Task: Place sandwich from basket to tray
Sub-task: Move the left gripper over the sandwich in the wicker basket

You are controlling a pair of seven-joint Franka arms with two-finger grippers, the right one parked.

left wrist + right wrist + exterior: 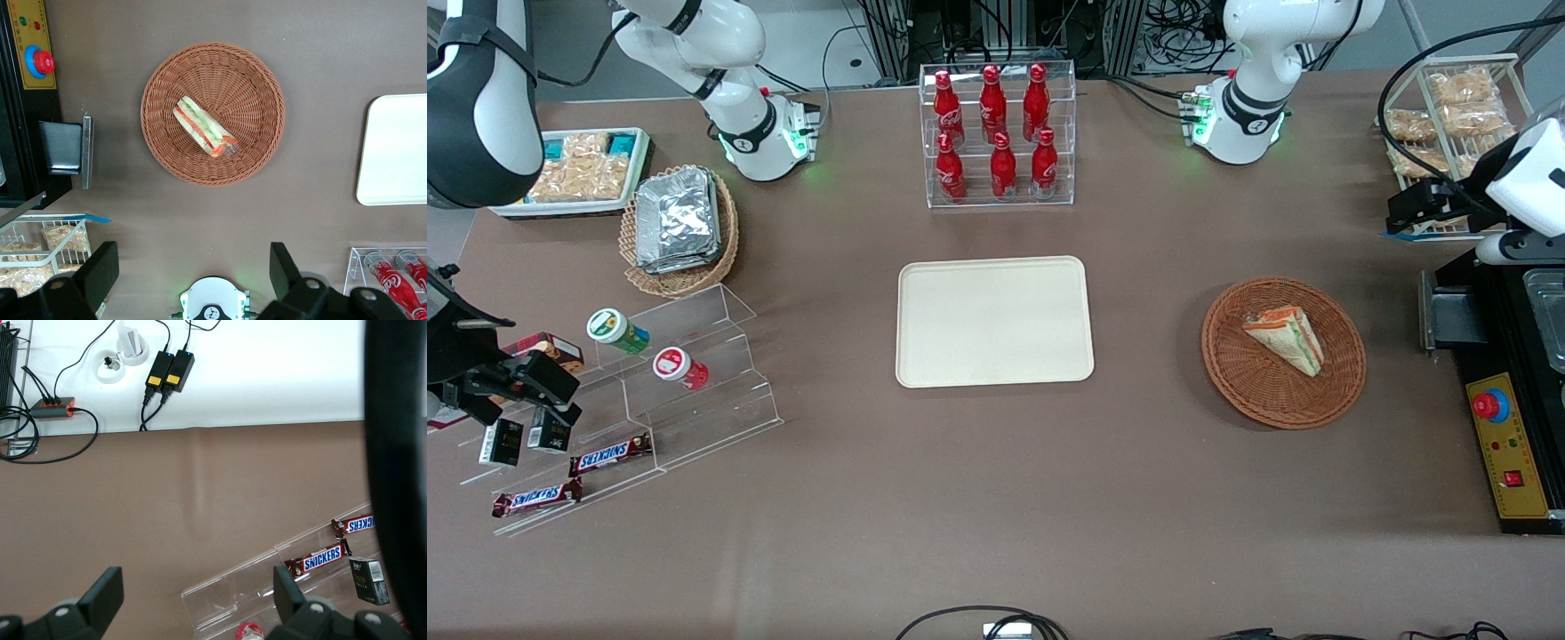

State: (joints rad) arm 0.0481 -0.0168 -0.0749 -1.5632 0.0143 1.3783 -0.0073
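Brown table: the basket holds one sandwich. The tray beside it, toward the parked arm's end, is bare. The gripper hangs above the table, jaws spread wide, holding nothing.

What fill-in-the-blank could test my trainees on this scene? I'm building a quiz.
1. The sandwich lies in the ____.
2. The tray holds ____.
3. The gripper, up over the table's working-arm end, has its fingers ____.
4. The bottles in the clear rack are ____ in colour.

Missing words: basket; nothing; open; red
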